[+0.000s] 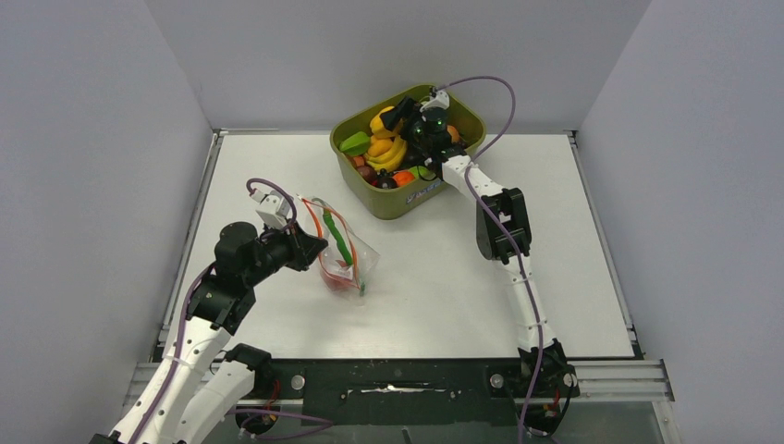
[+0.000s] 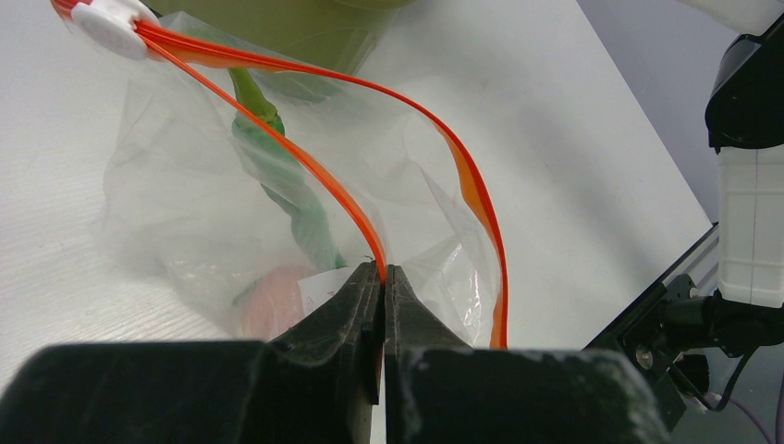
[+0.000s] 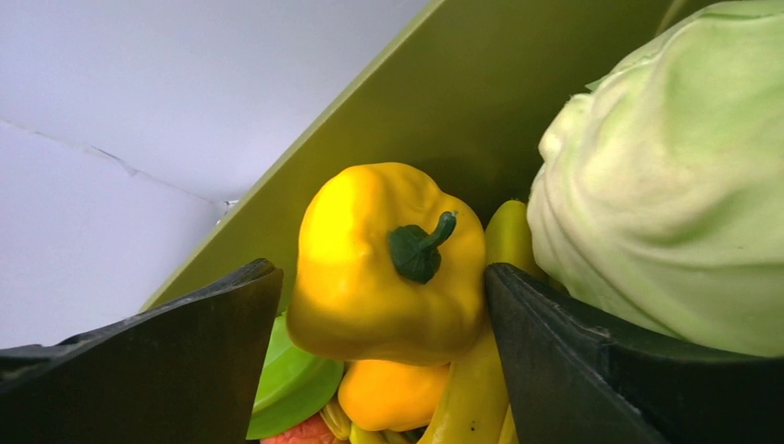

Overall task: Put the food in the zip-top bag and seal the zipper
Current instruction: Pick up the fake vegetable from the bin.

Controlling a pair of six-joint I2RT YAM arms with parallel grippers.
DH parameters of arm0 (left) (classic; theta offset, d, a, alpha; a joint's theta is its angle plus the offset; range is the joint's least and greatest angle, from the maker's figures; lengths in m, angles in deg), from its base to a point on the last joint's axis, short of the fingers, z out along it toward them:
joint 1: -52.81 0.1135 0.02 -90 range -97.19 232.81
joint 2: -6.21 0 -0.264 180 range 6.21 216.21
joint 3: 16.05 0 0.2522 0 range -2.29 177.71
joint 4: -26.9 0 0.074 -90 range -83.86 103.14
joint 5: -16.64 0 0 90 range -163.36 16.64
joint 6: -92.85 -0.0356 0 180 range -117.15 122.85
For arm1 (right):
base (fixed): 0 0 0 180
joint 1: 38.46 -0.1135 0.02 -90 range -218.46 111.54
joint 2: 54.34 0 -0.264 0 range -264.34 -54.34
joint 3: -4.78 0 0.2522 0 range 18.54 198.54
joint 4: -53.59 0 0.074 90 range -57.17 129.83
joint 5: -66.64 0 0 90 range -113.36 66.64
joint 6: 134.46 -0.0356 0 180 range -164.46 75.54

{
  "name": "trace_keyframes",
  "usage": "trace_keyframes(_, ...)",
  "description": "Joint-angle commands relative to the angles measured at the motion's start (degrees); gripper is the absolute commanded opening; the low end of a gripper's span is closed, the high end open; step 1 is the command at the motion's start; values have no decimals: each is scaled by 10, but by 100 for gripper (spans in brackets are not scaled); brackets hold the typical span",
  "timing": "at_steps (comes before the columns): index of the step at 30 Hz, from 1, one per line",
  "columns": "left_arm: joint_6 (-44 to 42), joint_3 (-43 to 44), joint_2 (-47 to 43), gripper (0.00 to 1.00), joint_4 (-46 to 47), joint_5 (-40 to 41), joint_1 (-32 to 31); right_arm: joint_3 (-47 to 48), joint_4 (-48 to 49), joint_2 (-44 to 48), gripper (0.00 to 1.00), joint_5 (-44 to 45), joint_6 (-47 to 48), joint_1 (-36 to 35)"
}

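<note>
Left gripper (image 2: 383, 270) is clenched tight, fingertips pressed together on the near lip of the zip-top bag (image 2: 185, 213), right where the red-orange zipper (image 2: 462, 166) runs down into them. The bag's mouth gapes open, the two zipper strips bowed apart, and the white slider (image 2: 113, 26) sits at the far end where they meet. Inside the clear plastic, a long green pod (image 2: 277, 166) lies lengthwise, and a pink-red fruit (image 2: 277, 301) rests at the bottom, just beside the fingertips. From above, the bag hangs over the white table (image 1: 434, 287), left of centre, well apart from the olive-green tub (image 1: 407, 205) at the far edge.

Over to the right gripper (image 3: 381, 273): it's down inside the tub, jaws spread wide, straddling a yellow pepper (image 3: 370, 259) with its green stem facing the wrist camera. The pepper sits right between the two fingers; whether the pads actually touch it, I can't tell. A pale-green cabbage (image 3: 666, 185) bulges just beside the right-hand finger, with more yellow and green pieces heaped underneath the pepper.
</note>
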Motion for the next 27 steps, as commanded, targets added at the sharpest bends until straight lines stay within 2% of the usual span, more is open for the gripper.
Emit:
trace_keyframes(1, -6, 4, -5, 0, 28, -14, 2, 23, 28, -2, 78, -10, 13, 3)
trace_keyframes(5, -6, 4, -4, 0, 28, -13, 2, 17, 33, 10, 66, -17, 23, 5)
trace_keyframes(9, -6, 4, -2, 0, 28, -11, 2, -18, 54, 38, 44, -22, 33, 6)
trace_keyframes(11, -6, 4, 0, 0, 28, -11, 2, -28, 58, 49, 37, -27, 35, 8)
trace_keyframes(20, -6, 4, 0, 0, 26, -1, 3, -80, 84, 112, 30, -53, 49, 15)
trace_keyframes(27, -3, 2, -2, 0, 24, 3, 3, -175, 112, 190, 29, -66, 58, 19)
